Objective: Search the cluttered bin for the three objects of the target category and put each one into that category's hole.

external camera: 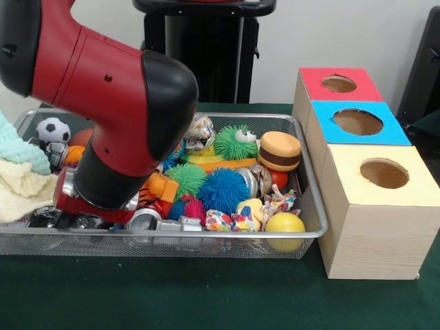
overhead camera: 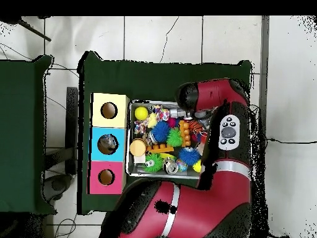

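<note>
Front view: the red arm is reaching into the left of the bin, sitting on the green bench; whether its gripper is spread cannot be told. Three boxes are standing just right.

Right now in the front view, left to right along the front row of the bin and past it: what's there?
Pale knitted cloth → robot arm reaching down into the bin → blue spiky ball → yellow ball → yellow-topped wooden box.
</note>
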